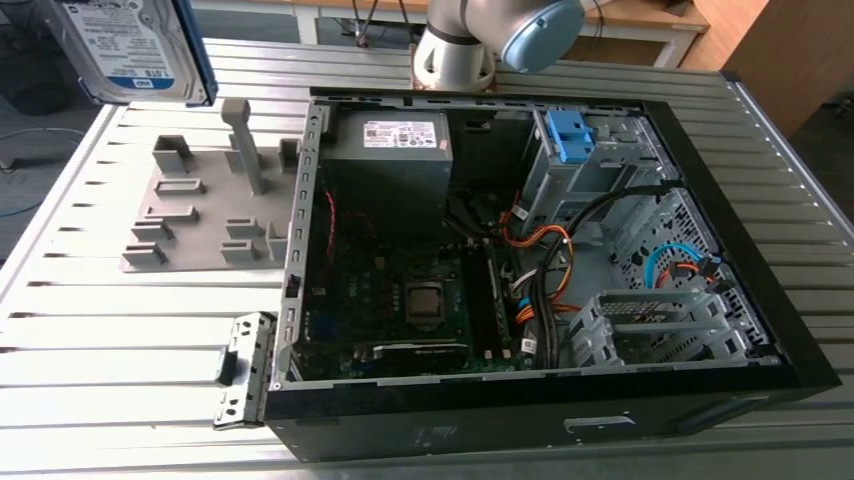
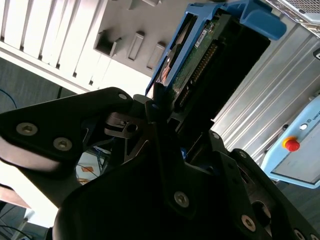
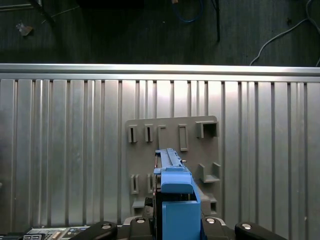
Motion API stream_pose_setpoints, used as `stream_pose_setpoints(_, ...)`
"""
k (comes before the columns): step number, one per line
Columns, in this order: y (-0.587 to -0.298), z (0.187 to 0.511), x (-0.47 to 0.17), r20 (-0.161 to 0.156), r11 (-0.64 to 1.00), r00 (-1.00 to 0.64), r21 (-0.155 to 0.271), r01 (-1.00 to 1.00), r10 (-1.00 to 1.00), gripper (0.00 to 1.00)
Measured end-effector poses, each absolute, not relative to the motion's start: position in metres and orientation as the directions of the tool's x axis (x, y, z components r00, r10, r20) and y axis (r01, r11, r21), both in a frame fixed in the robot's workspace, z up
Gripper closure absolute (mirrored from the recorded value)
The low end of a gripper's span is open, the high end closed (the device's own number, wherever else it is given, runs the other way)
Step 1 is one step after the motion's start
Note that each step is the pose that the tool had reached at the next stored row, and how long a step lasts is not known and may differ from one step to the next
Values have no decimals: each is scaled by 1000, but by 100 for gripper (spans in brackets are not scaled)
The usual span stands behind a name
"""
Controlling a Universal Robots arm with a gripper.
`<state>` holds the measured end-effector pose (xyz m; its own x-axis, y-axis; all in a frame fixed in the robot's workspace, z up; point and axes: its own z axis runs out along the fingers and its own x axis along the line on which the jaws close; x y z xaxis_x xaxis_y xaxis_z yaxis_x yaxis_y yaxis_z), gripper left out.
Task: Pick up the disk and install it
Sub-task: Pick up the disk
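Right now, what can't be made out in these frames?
- Exterior view: the disk is cut off by the top edge, so its upper part is out of frame.
- Second wrist view: the end effector grips the disk edge-on. The far finger's contact is hidden behind the disk.
- First wrist view: the blue bracket covers the disk's faces and part of the grey fixture plate.
- Exterior view: the drive cage hides its interior behind its own walls.

At the upper middle of the exterior view, the arm (image 1: 451, 58) is showing a silver-grey cylindrical joint that is wearing a rounded pale blue cap (image 1: 541, 35). In the second wrist view the gripper (image 2: 176, 115) is presenting matte black, angular plates, and round silver screws (image 2: 181, 199) are glinting on them.
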<state>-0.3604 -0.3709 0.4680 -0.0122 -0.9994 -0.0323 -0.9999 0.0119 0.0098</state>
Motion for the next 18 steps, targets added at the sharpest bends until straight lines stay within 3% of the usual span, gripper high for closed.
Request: stream_pose_setpoints(18, -380, 468, -360, -32, 12, -12, 10, -1000, -999, 64)
